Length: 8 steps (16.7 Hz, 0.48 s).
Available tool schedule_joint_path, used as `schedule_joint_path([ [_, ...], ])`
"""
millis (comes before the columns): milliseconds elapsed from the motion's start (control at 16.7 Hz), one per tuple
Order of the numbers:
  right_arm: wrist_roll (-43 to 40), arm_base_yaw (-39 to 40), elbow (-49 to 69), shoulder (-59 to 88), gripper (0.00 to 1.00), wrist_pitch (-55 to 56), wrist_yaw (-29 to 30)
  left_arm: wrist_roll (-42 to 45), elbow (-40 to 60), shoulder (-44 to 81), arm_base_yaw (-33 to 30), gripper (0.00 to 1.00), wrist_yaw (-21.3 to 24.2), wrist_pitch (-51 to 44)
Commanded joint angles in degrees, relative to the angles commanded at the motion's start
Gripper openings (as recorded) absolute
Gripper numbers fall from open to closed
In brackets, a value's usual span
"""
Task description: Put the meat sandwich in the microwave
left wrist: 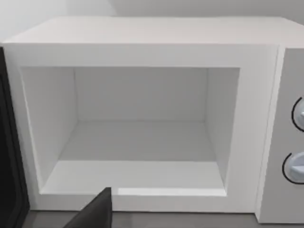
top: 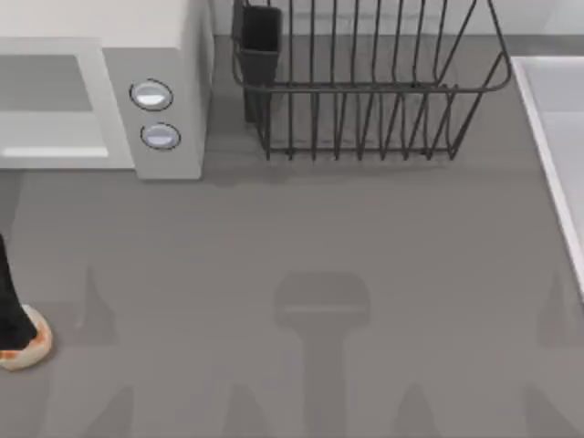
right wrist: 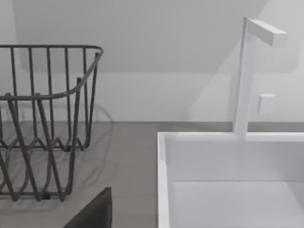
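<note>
The left arm's fingers cannot be made out as apart or together: in the top view only a dark piece of the left arm reaches down at the desk's left edge, straight out in front of the microwave, and it overlaps the meat sandwich lying there on the desk. Whether the sandwich is gripped or merely under the arm cannot be told. The sandwich is a small round pale bun with an orange-red filling at its edge; it looks light and soft, likely to squash or shed its filling if pinched hard, so a gentle hold across the bun's sides, keeping both halves together, seems wisest. In the left wrist view the microwave's cavity stands open and bare, its two round buttons beside the opening, so the way in looks free. To the right of the microwave stands a dark wire rack with a small dark cup at its near corner, and farther right again a white sink, nothing in it. The right arm sits parked.
</note>
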Motion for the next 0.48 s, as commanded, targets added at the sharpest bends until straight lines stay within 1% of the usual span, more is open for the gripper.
schedule_joint_path([
  [240,0.00,0.00,0.00,0.00,1.00,0.00,0.00,1.43,1.68,1.87,0.18,1.00,-0.09,-1.38],
  [480,0.00,0.00,0.00,0.00,1.00,0.00,0.00,8.92,10.41,12.68,0.61,1.00,-0.05,-8.71],
])
